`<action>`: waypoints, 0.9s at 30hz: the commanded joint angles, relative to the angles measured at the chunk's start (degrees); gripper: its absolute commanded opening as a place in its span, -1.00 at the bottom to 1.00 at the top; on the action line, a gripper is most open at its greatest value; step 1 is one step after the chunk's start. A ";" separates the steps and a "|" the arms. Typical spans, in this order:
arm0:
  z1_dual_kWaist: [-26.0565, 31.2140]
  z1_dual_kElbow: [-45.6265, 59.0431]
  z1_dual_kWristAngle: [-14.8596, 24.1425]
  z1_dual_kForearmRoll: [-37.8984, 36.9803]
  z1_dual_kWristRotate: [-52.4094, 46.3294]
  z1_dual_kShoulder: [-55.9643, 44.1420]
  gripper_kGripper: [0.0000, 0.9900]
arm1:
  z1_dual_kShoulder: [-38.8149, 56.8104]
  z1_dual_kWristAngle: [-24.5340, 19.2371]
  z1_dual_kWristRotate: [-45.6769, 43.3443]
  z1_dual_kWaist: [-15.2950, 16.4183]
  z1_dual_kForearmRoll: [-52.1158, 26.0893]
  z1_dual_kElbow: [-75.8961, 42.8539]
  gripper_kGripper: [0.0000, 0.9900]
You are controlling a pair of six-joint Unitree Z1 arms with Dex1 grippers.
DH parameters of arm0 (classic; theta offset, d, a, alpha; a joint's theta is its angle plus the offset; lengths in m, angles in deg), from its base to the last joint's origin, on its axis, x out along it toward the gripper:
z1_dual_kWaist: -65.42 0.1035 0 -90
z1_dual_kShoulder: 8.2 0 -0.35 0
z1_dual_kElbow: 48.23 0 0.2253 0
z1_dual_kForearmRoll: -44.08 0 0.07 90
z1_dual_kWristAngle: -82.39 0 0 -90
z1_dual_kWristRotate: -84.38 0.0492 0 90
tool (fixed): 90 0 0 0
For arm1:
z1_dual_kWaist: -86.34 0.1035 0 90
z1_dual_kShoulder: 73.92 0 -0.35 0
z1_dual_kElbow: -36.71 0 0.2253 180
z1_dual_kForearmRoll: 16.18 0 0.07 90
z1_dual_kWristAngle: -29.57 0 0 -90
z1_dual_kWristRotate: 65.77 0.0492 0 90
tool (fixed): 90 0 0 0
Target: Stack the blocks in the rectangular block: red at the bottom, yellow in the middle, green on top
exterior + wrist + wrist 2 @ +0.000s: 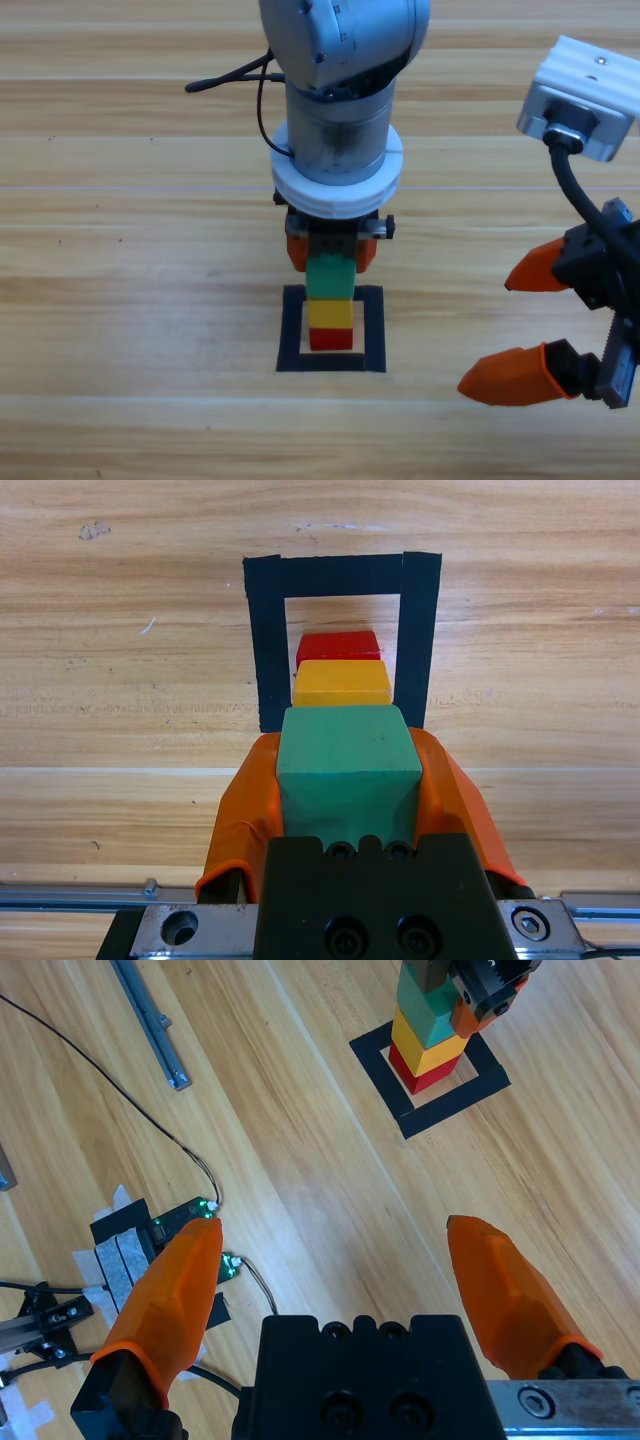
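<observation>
Left wrist view: left gripper clamps the matte green cube just above yellow and red inside the black tape square. Right gripper hangs open, well apart.

On the wooden desk, the left pincer comes straight down over the black tape square, its orange jaws closed on the green cube. Green is held just above the yellow cube, yellow sits on the red cube. The right pincer waits near the right edge, jaws spread apart.
</observation>
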 commanded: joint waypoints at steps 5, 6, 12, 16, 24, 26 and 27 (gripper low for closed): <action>-1.72 1.74 -0.33 -0.85 -0.50 3.01 -1.00 | 2.59 0.84 -0.09 1.10 -0.88 -1.88 1.00; -1.72 1.74 -0.33 -0.93 -0.50 3.01 -1.00 | 2.59 0.93 -0.09 1.10 -0.88 -1.88 1.00; -1.72 1.74 -0.16 -0.93 -0.50 3.19 -1.00 | 2.59 0.93 0.00 1.10 -0.88 -1.79 1.00; -1.72 1.74 -0.16 -1.11 -0.59 3.37 -1.00 | 2.59 0.93 0.00 1.10 -0.88 -1.79 1.00; -1.72 1.74 -0.16 -1.64 -0.59 4.16 -0.92 | 2.68 1.02 0.00 1.10 -0.88 -1.79 1.00; -1.72 1.65 -0.16 -1.64 -0.59 4.16 -0.92 | 2.76 1.02 0.00 1.10 -0.88 -1.79 1.00; -1.72 1.65 -0.07 -1.64 -0.59 4.16 -0.91 | 2.76 1.02 0.00 1.10 -0.88 -1.79 1.00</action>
